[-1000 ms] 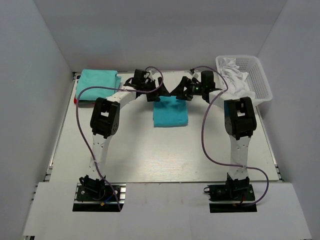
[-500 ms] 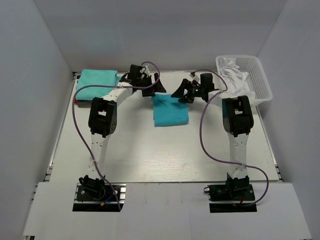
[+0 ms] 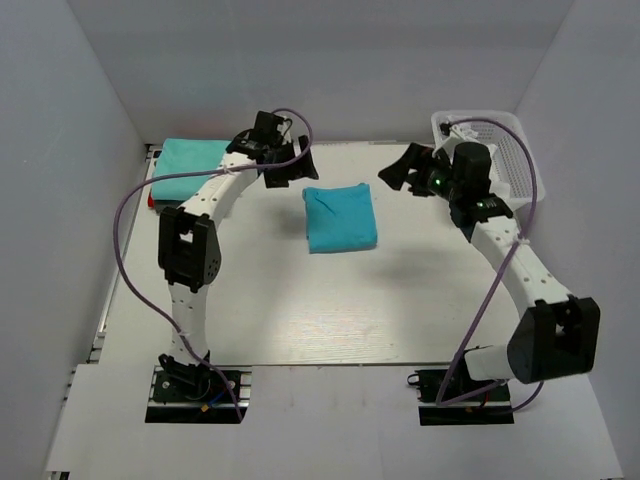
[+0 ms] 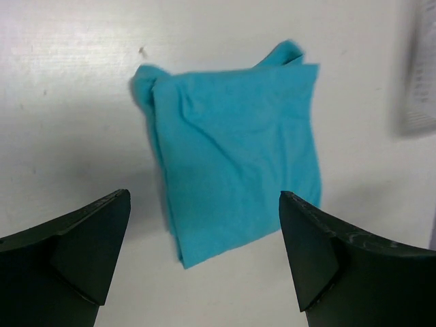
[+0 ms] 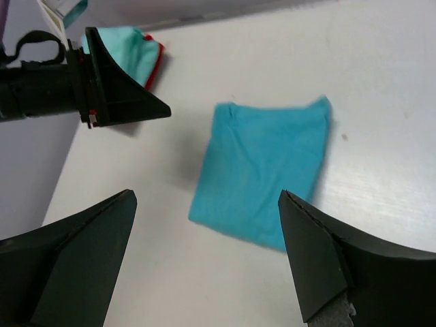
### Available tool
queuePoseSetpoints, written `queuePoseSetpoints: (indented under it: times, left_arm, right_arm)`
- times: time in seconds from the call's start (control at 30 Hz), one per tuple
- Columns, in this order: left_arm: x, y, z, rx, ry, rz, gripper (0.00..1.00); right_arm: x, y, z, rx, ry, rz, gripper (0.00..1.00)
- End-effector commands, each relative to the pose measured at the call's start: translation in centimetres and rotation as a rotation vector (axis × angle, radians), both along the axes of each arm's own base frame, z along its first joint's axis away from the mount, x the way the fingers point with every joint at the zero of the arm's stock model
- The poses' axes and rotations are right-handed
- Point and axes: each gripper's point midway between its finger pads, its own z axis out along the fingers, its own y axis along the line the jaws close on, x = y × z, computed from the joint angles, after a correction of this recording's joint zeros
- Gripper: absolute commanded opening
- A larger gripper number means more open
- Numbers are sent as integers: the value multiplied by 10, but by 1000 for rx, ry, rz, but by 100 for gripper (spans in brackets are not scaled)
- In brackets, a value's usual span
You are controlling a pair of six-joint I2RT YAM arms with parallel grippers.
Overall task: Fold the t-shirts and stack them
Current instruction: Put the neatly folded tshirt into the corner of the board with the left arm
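Top: turquoise tee folded, tabletop centre; mint stack at 10 o'clock. Both left claw and right claw hover, nothing held.
Left wrist: claw gaping above tee.
Right wrist: same, wide, empty.
Imo pinch all layers, land square on stack.

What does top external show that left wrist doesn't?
Top only: the mint stack at far left, the right tool, and the basket seen clearly; a blur at the wrist view's right edge may be it.
Left wrist only: close detail of the tee, its wrinkles and one bunched corner.
Both: the folded tee lying on the table, and the left tool open, holding nothing.
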Motion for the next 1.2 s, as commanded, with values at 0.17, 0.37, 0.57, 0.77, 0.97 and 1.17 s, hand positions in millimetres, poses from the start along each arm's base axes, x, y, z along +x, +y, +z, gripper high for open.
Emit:
queuePoseSetpoints:
  times: [0.17, 0.37, 0.57, 0.77, 0.97, 1.17]
  left_arm:
    - [-46, -5, -94, 214, 242, 12, 100]
    - [-55, -11, -140, 279, 301, 23, 97]
    - [-57, -11, -168, 340, 336, 38, 73]
    - [-61, -12, -184, 399, 336, 42, 58]
    - [-71, -16, -214, 454, 363, 13, 50]
    - [-71, -23, -225, 496, 363, -13, 0]
  right_arm:
    - [-52, -42, -58, -128, 207, -159, 90]
    - [-66, -51, -63, -157, 222, -175, 90]
    - [-81, -56, -80, -181, 271, -180, 90]
    - [-86, -63, -84, -194, 271, -213, 90]
    - [-84, -64, -84, -197, 264, -216, 90]
    - [-88, -65, -94, -204, 290, -220, 90]
